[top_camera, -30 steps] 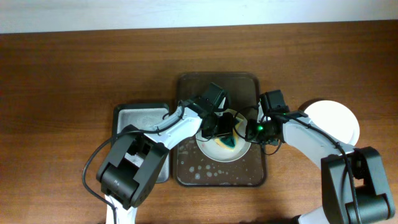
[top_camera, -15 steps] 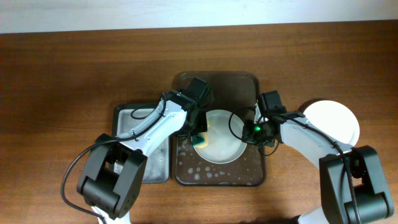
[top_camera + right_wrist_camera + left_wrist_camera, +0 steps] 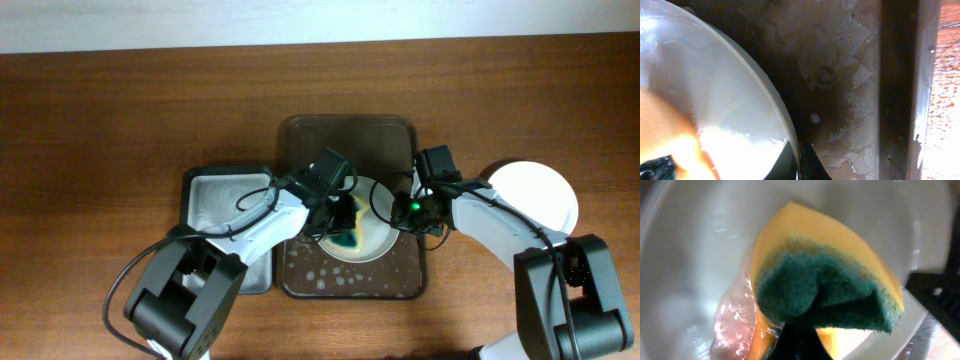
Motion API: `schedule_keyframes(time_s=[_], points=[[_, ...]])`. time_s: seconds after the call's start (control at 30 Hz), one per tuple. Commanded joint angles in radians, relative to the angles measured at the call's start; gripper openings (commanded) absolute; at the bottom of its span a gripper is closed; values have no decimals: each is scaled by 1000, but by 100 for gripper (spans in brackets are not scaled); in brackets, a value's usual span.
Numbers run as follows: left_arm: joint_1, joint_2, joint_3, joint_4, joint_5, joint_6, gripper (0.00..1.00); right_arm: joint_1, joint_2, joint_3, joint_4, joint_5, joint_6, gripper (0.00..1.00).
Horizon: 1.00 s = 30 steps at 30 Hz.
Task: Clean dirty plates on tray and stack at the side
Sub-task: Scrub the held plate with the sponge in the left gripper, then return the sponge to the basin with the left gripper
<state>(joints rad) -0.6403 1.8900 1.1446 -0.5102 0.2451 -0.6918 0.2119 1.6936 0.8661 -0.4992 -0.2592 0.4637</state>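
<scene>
While your left gripper [image 3: 338,212], closed on the sponge [image 3: 825,295], scrubs, your right gripper [image 3: 405,210] merely pinches the wet plate [image 3: 378,242] by its rim; press hard and it could slip free.

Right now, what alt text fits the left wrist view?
A yellow sponge with a green scouring face, clamped from below in the jaws of the left gripper, fills the view over a wet white plate. A pinkish smear lies at the sponge's lower left.

table [image 3: 120,100]: brown wood | centre: dark brown tray [image 3: 350,140] | left, just beside it: grey metal tray [image 3: 215,190] | right: white plate [image 3: 545,195]
</scene>
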Motion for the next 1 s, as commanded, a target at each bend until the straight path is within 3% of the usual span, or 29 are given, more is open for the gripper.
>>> schedule_keyframes(time_s=[0.0, 0.07, 0.13, 0.23, 0.37, 0.43, 0.53, 0.7, 0.73, 0.77, 0.9, 0.97], points=[[63, 3, 19, -196, -353, 76, 0, -10, 18, -11, -10, 76, 16, 4], [68, -11, 91, -301, -525, 89, 0, -10, 18, -11, -10, 76, 16, 4], [67, -19, 153, -354, -586, 97, 0, -10, 18, -11, -10, 76, 16, 4], [68, -40, 226, -389, -524, 106, 0, -10, 12, -11, -21, 76, -42, 4], [154, -199, 242, -451, -330, 161, 0, -9, -126, -11, -89, 88, -121, 4], [231, -278, 240, -561, -327, 195, 0, -9, -242, -11, -142, 92, -144, 4], [307, -307, 209, -606, -327, 267, 0, -3, -357, -11, -183, 103, -163, 4], [479, -308, -19, -454, -222, 328, 0, 144, -509, -11, -250, 377, -164, 4], [498, -308, -42, -432, -202, 328, 8, 183, -512, -11, -262, 444, -165, 4], [517, -309, -50, -430, -195, 343, 27, 240, -512, -11, -277, 548, -165, 4], [520, -398, -50, -438, -169, 373, 42, 370, -511, -6, -300, 774, -164, 4], [520, -484, -50, -451, -161, 373, 57, 438, -511, 15, -334, 883, -164, 4]])
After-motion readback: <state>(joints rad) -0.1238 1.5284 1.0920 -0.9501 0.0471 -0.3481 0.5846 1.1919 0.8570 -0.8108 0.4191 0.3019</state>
